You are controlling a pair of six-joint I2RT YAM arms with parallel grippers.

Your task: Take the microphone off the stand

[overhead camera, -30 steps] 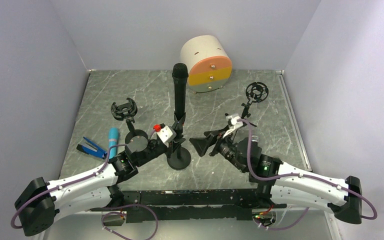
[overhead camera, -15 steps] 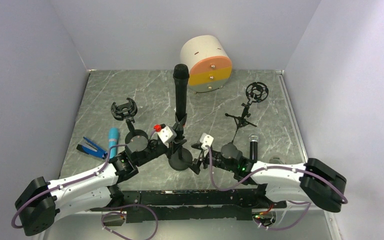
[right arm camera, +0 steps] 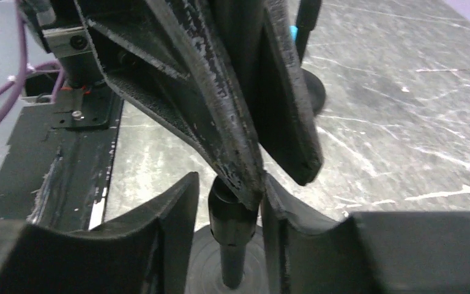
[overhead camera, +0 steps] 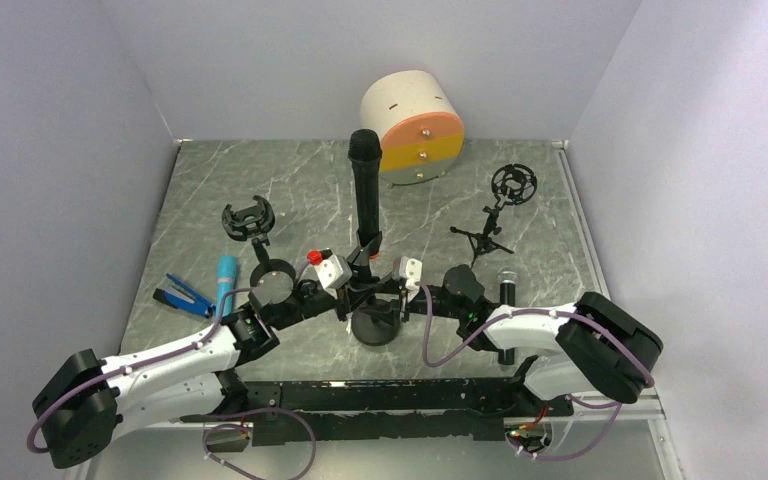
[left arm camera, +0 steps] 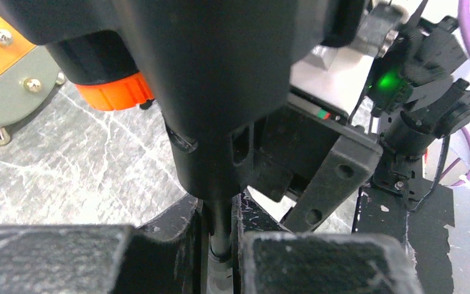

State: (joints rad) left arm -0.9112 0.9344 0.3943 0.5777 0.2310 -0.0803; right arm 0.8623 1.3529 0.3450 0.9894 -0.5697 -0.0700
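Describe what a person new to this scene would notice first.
A black microphone stands upright in its stand at the middle of the table. The left gripper and the right gripper flank the stand's thin post well above the base, one from each side. By the back wall sits a round white drawer unit with orange and yellow fronts.

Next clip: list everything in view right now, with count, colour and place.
microphone: 1, black, upright in the stand, centre.
stand: 1, black, round base, near centre.
drawer box: 1, white with orange, yellow, grey fronts, far edge.
left holder: 1, black, empty, left.
tripod holder: 1, black, empty, far right.
small microphone: 1, black, lying right.
cylinder: 1, light blue, left.
stapler-like item: 1, dark blue, left edge.
table: 1, grey marbled.
left tool: 1, black, shut on the stand's post.
right tool: 1, black, fingers either side of that post.
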